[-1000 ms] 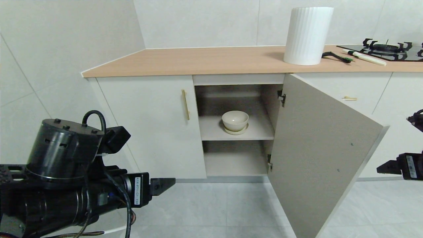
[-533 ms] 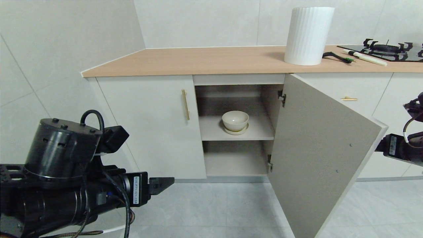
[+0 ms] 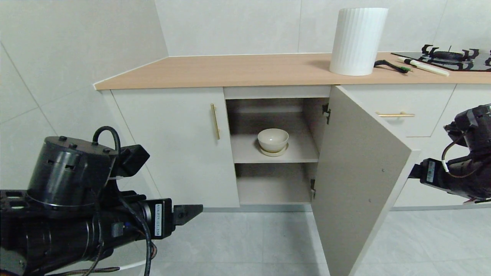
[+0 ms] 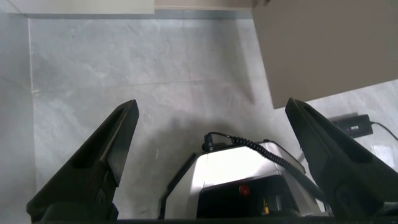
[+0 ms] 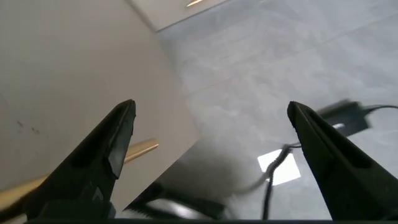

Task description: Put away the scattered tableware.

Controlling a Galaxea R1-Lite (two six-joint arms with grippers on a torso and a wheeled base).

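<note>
Standing wide apart, the right fingers (image 5: 109, 152) hold nothing, with the cupboard door (image 5: 74, 74) just beside them. The left fingers (image 4: 106, 155) are spread too, the bowl (image 3: 272, 139) far off.

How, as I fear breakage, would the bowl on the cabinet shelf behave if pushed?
The bowl looks like glazed ceramic, so probably rigid, brittle and a little slippery. It sits on a small saucer, so a push may slide both together. Its low, wide shape suggests tipping is unlikely.
</note>
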